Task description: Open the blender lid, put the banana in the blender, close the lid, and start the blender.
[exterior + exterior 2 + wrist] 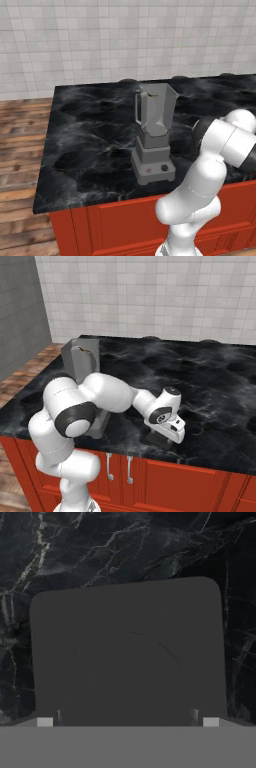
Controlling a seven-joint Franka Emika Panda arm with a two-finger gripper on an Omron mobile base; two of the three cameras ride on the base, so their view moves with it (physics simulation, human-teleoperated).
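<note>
The blender lid (127, 654) lies flat on the black surface (100, 552), right under the gripper (162, 440). The jaws are spread wide, one on each side of it. The blender (152, 135) jar stands uncovered, well apart to the left.

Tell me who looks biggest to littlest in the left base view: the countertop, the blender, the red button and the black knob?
1. The black marble countertop, by far the largest.
2. The blender.
3. The red button and the black knob look about the same size, too tiny to rank.
</note>
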